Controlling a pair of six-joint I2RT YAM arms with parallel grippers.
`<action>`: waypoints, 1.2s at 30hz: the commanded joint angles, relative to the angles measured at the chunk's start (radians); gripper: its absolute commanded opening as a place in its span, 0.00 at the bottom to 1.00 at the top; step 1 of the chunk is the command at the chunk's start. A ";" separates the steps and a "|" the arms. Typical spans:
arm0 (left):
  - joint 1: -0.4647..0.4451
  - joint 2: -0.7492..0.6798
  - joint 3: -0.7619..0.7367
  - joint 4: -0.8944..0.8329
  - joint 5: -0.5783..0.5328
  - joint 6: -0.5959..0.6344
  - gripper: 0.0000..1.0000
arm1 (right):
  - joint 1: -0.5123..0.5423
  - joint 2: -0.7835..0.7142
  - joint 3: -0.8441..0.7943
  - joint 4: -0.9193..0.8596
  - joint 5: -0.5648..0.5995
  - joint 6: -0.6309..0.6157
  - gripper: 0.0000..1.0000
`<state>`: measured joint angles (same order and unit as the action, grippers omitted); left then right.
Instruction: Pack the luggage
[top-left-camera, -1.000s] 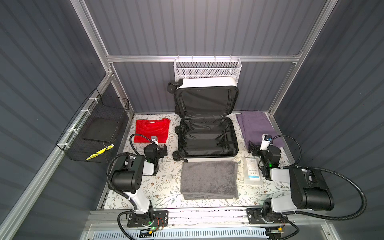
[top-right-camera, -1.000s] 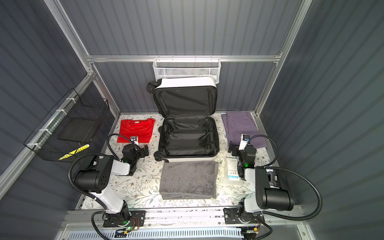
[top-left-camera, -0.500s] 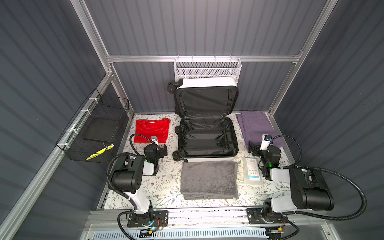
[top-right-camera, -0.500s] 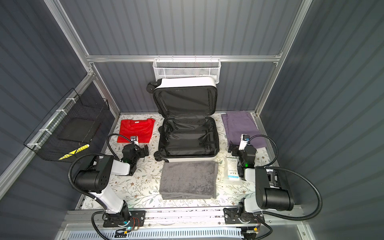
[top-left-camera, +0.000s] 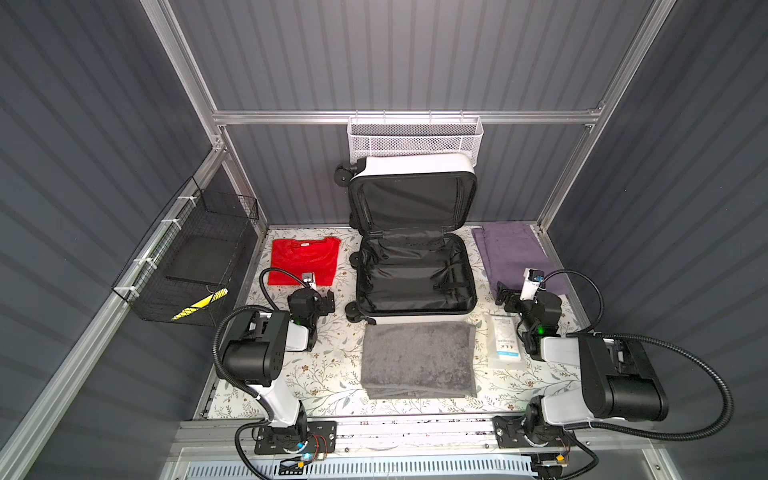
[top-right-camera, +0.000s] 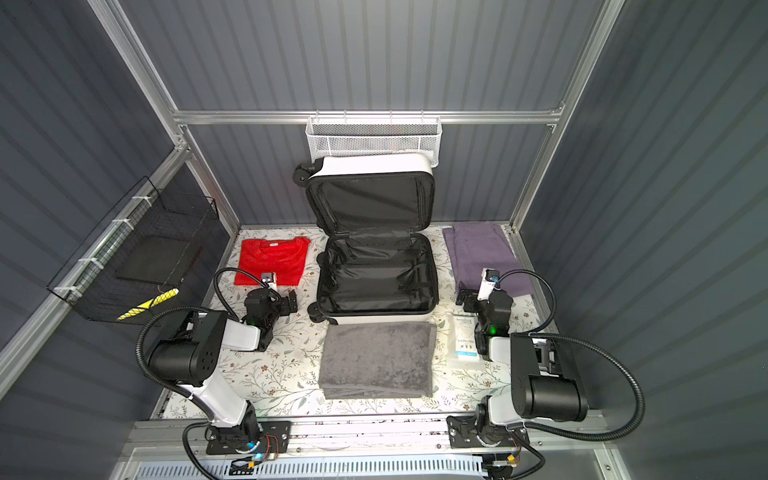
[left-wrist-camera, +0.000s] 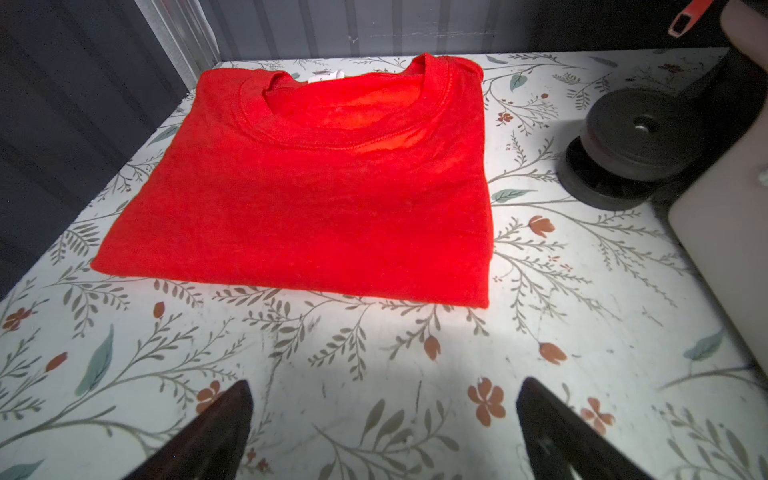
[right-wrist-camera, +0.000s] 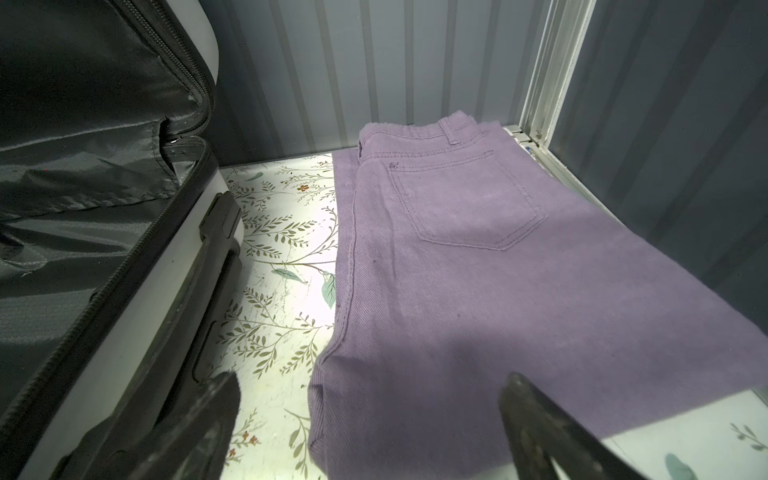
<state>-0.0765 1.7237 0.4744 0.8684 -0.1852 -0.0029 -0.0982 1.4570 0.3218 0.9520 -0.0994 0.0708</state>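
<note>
The luggage (top-left-camera: 415, 321) (top-right-camera: 376, 321) lies open mid-table, its white shell lined in black, its lid leaning on the back wall, nothing inside. A folded red T-shirt (top-left-camera: 305, 259) (left-wrist-camera: 311, 199) lies to its left, folded purple trousers (top-left-camera: 511, 253) (right-wrist-camera: 478, 270) to its right. A grey towel (top-left-camera: 419, 359) and a white packet (top-left-camera: 505, 343) lie in front. My left gripper (top-left-camera: 328, 301) (left-wrist-camera: 382, 390) is open over bare tablecloth just short of the shirt. My right gripper (top-left-camera: 505, 297) (right-wrist-camera: 370, 382) is open over the trousers' near edge, beside the luggage's side (right-wrist-camera: 174, 291).
A white mesh basket (top-left-camera: 415, 139) hangs on the back wall above the lid. A black wire basket (top-left-camera: 195, 266) hangs on the left rail. A luggage wheel (left-wrist-camera: 636, 137) sits close to the shirt's right. Aluminium posts and grey walls enclose the table.
</note>
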 joint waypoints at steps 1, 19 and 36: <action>0.007 -0.027 0.020 -0.011 -0.022 0.007 1.00 | 0.001 -0.055 -0.032 0.044 0.064 0.016 0.99; 0.007 -0.297 0.437 -0.919 -0.069 -0.146 1.00 | -0.022 -0.513 0.425 -1.154 0.063 0.447 0.99; -0.060 -0.400 0.731 -1.362 0.208 -0.404 1.00 | -0.010 -0.698 0.365 -1.601 -0.288 0.659 0.96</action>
<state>-0.1005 1.3640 1.1793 -0.3767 -0.0574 -0.3565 -0.1158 0.7780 0.7048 -0.5396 -0.3351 0.7010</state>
